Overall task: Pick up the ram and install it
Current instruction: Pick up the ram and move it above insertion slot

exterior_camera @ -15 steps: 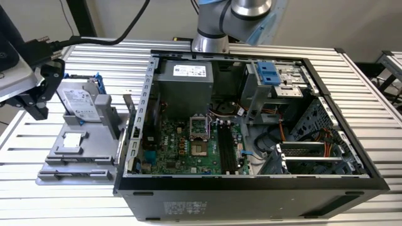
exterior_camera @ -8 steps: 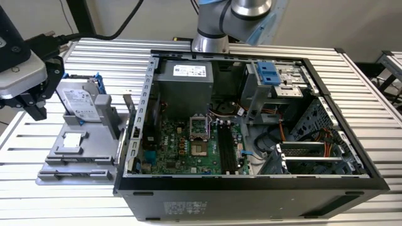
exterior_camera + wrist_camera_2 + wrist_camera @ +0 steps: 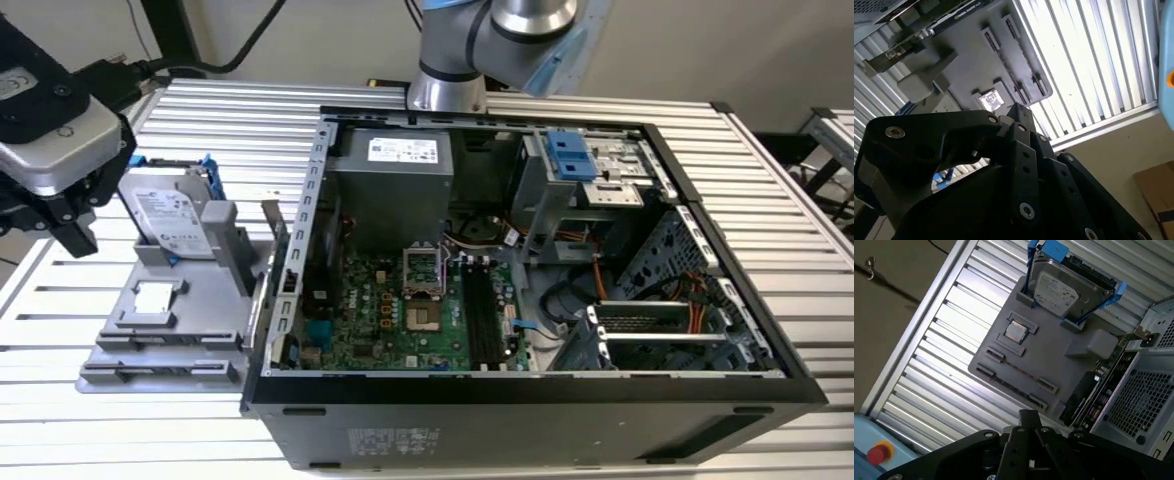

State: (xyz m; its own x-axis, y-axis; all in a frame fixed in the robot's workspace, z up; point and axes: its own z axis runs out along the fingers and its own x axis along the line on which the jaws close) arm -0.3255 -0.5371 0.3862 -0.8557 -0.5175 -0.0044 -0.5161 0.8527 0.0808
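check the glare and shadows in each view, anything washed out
Second wrist view: the slatted table burns out to white under glare, while the hand is a dark mass against it. First wrist view: milder glare on the slats beside the grey tray; the hard drive is evenly lit. Exterior view: even light, with the computer case interior in shade.

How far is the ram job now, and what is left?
Nothing looks done: the motherboard slots look unfilled. The gripper hangs near the gray tray, beside the hard drive. A thin strip on the tray, likely the ram, lies untouched. Pickup and installation are left.
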